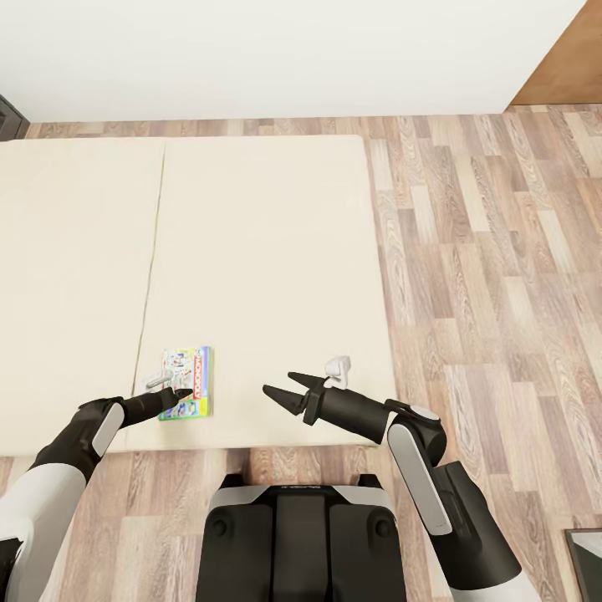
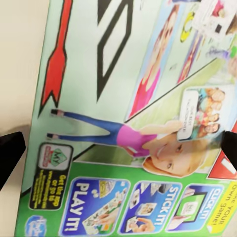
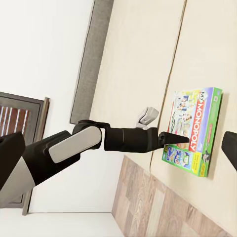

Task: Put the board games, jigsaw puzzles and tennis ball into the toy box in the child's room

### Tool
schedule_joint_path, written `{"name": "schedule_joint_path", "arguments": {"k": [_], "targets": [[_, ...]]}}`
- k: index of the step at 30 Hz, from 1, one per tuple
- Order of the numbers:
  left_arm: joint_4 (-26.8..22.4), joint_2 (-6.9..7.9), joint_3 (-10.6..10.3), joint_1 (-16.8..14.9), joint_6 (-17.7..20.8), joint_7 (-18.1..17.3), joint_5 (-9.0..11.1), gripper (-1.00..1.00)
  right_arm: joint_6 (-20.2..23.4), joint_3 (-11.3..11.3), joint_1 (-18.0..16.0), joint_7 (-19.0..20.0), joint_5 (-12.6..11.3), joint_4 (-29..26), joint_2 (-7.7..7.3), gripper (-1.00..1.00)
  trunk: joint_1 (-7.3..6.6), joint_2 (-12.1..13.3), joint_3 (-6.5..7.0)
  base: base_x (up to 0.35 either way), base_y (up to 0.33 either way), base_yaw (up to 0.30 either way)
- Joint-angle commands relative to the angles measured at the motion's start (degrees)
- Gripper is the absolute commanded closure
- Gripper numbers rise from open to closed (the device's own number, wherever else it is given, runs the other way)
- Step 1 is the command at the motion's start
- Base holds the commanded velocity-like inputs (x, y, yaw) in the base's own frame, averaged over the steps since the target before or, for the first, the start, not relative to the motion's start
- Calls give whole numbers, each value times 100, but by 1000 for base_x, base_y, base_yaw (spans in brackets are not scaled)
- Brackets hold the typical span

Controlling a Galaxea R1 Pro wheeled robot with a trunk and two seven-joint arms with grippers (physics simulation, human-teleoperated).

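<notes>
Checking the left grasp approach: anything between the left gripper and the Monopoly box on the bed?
Nothing visible. The left gripper is right at the Monopoly box, which lies flat on the bed with bare mattress around it. The left wrist view looks straight onto the box lid. The right gripper hangs open off to the side, apart from the box.

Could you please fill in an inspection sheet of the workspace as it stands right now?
Surface: beige bed mattress in two sections with a seam between them, on wood plank floor.
Job's things: one Monopoly board game lying flat near the mattress's near edge.
Clutter: nothing seen.
Grippers: left pincer over the game's near-left part, with dark fingertips spread at either side of the box in the left wrist view; right pincer open, above bare mattress, apart from the game.
Cables: nothing seen.
Surroundings: white wall beyond the bed; grey headboard in the right wrist view.
</notes>
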Motion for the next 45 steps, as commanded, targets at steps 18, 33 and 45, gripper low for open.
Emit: {"name": "schedule_joint_path", "arguments": {"k": [18,33,45], "targets": [[-4,-3,23,-2,45,-8,24,-100,41,-4,-2,-3,-30,-2,2,-100,3,-9,-6,0,-79,0],[-4,2,51,-2,42,-14,24,-100,37,4,-2,-3,-27,-2,2,-100,3,-9,-6,0,-71,0],[-4,36,60,-2,-156,18,18,-100,-58,4,-2,-9,-21,1,2,-100,3,-9,-6,0,-1,0]]}}
